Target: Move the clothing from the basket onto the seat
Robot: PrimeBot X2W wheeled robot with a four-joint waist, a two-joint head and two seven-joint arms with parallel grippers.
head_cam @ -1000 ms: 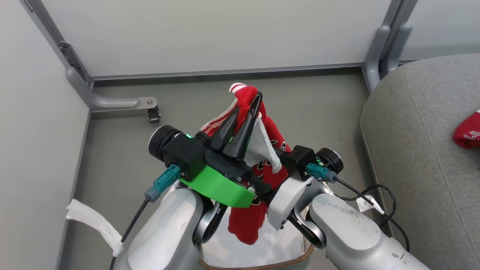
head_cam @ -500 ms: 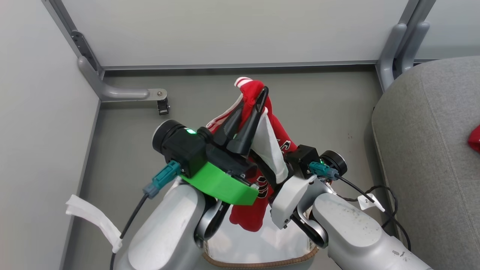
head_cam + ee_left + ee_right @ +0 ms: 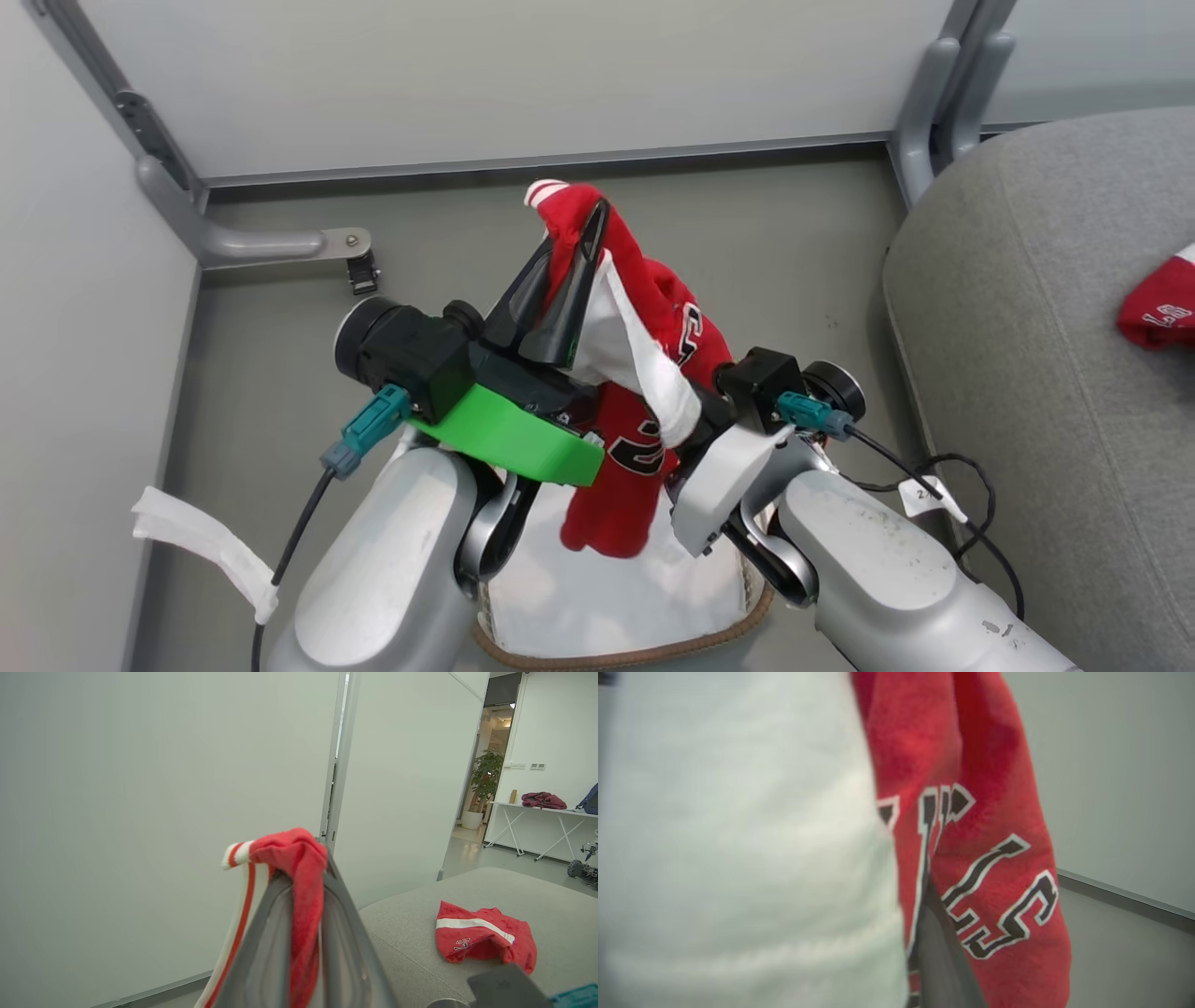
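My left gripper (image 3: 571, 233) is shut on the top of a red piece of clothing (image 3: 644, 308), holding it up above the basket (image 3: 653, 644). The garment shows black-and-white lettering (image 3: 999, 896) and hangs together with a broad white fabric fold (image 3: 644, 364). That fabric drapes over my right gripper (image 3: 689, 415) and hides its fingers; close up, the cloth runs down beside one grey finger (image 3: 938, 952), and the jaws are shut on it. In the left wrist view the red cloth is pinched between my left gripper's (image 3: 303, 868) fingers. Another red garment (image 3: 1158, 313) (image 3: 483, 940) lies on the grey seat (image 3: 1027, 373) (image 3: 411, 914) to the right.
Pale partition walls close off the back and left. A metal partition foot with a caster (image 3: 359, 271) sits on the grey floor. A black cable with a white tag (image 3: 929, 490) lies by the seat. A white strip (image 3: 201, 551) hangs at lower left.
The head camera has shifted. My right gripper has closed on the hanging cloth. The garment hangs at about the same height over the basket, still held by my left gripper.
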